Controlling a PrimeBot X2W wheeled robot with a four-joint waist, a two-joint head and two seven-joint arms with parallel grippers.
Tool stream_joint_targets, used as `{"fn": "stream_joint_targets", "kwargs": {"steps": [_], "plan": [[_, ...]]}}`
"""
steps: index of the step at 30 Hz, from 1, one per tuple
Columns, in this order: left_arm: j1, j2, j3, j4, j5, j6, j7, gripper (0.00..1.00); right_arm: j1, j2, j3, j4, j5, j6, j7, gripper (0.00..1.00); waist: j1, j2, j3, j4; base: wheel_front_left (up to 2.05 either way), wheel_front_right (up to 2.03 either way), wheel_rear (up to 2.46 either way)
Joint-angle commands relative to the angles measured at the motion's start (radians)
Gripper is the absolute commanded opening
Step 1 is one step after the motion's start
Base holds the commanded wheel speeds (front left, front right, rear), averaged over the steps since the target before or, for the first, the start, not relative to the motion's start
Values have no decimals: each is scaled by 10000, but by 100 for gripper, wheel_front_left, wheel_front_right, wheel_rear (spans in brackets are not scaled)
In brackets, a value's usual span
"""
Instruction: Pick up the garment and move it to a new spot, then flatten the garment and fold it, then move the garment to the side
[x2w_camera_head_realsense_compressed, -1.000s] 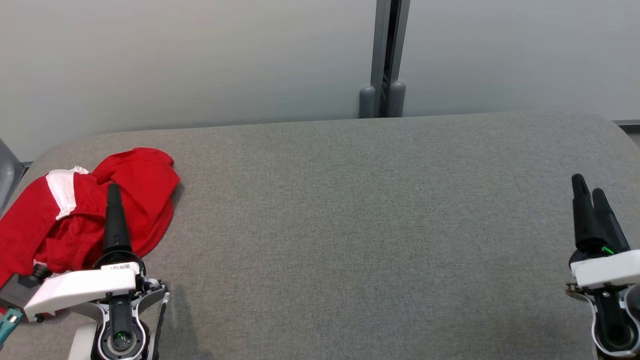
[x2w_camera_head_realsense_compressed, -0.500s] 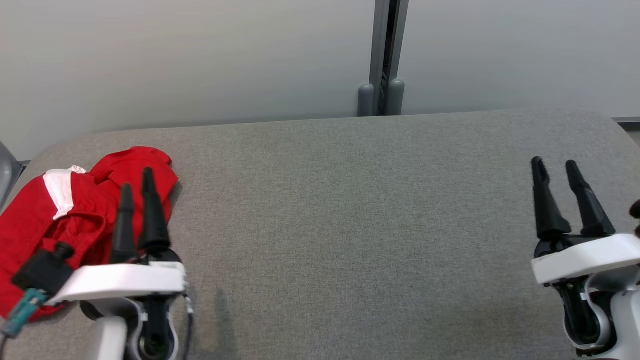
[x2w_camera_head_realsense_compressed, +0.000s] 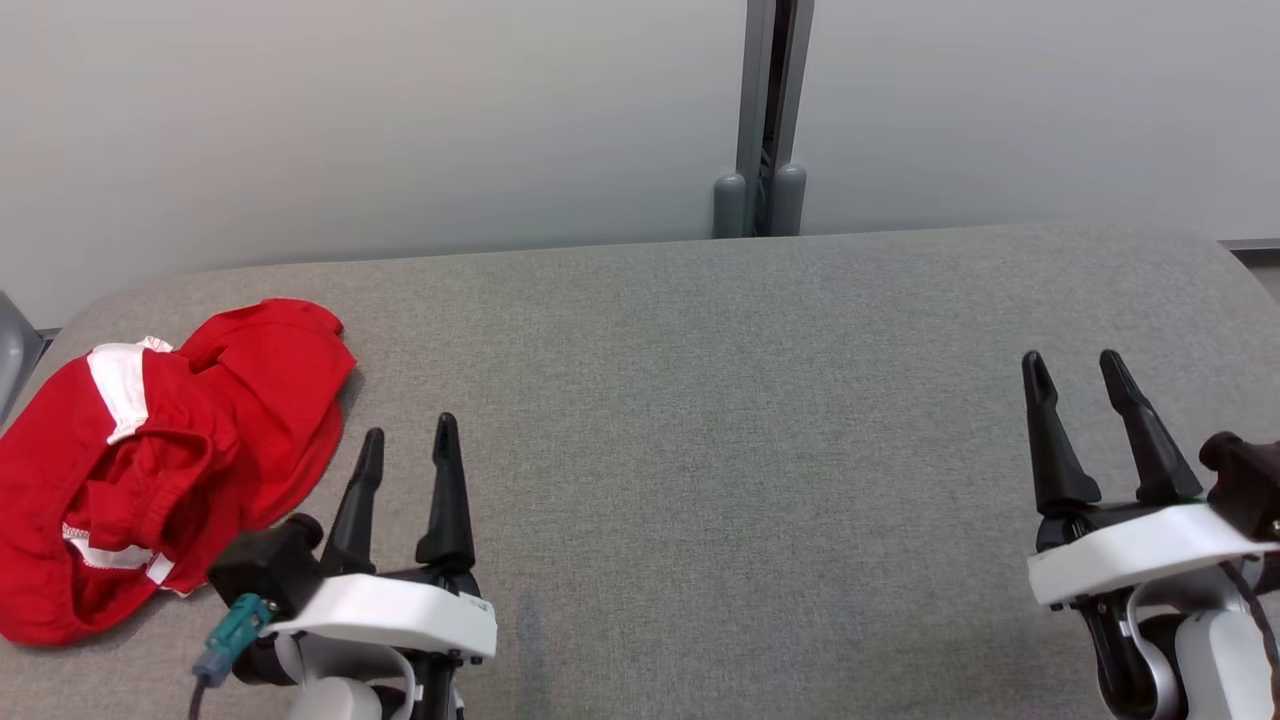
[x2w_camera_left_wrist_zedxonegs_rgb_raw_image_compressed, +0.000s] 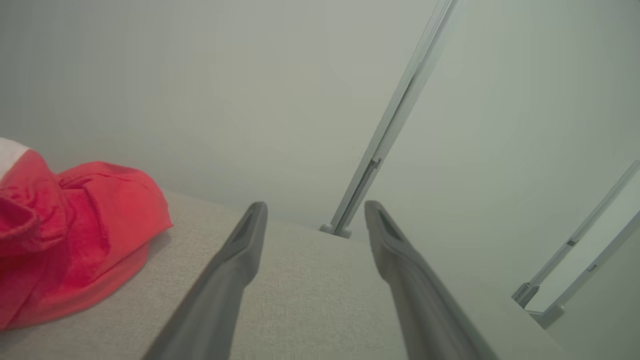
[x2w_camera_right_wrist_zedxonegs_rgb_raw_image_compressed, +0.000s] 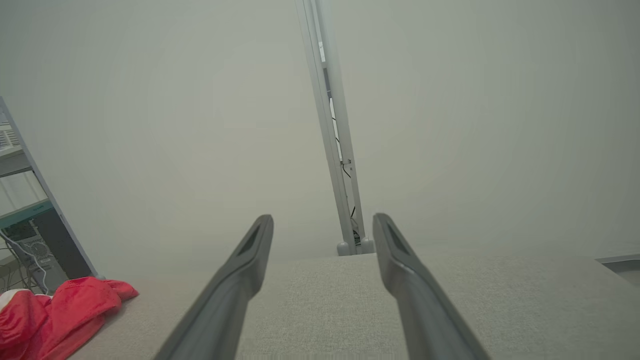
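Left gripper (x2w_camera_head_realsense_compressed: 409, 426) shows in the head view low on the grey table (x2w_camera_head_realsense_compressed: 700, 400), on the near side and to the left of the grey post (x2w_camera_head_realsense_compressed: 760, 120) that stands behind the table's far edge. Its two dark fingers are spread wide apart and point toward the wall, and there is nothing between them. The right gripper (x2w_camera_head_realsense_compressed: 1070, 356) is on the near side of the post too, but well to its right; its fingers are also wide apart and hold nothing. The red garment (x2w_camera_head_realsense_compressed: 170, 450), which has some white bands, lies crumpled on the table far to the left of the post, near the table's left corner. It is just beside the left gripper, on the side away from the post, and the fingers do not touch it. In the left wrist view the two fingers rise from the bottom edge with a broad gap, and through this gap I see bare grey cloth of the table and the foot of the post. The garment lies to the left of the post in this view, apart from the fingers, as a soft red heap. In the right wrist view the fingers stand open in the same way, and the post rises almost straight above the gap between them. The garment is small and low, far to the left of the post, and behind it a shelf (x2w_camera_right_wrist_zedxonegs_rgb_raw_image_compressed: 30, 240) with a dark computer case stands beside the table.
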Motion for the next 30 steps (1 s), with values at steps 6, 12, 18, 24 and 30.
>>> {"fn": "stream_joint_targets", "kwargs": {"steps": [6,12,18,24,30], "plan": [[57,42,-249,266,812,176,-130,100,297,190,-275,488,-472,13,-335,100,0,-1,-29,-41,0,0,0],[211,47,-374,628,1325,148,-205,100,362,272,-272,1267,-682,14,-537,100,0,-1,-69,-107,0,0,0],[296,52,-456,743,1868,297,-268,100,291,290,-165,1741,-1244,15,-742,100,0,-1,-121,-166,0,0,0],[423,57,-424,721,2283,406,-343,100,251,284,6,1913,-1692,16,-937,100,0,-1,-158,-197,0,0,0],[551,60,-444,639,2739,468,-401,100,256,271,171,2020,-2001,18,-1119,100,0,-1,-196,-235,0,0,0]]}}
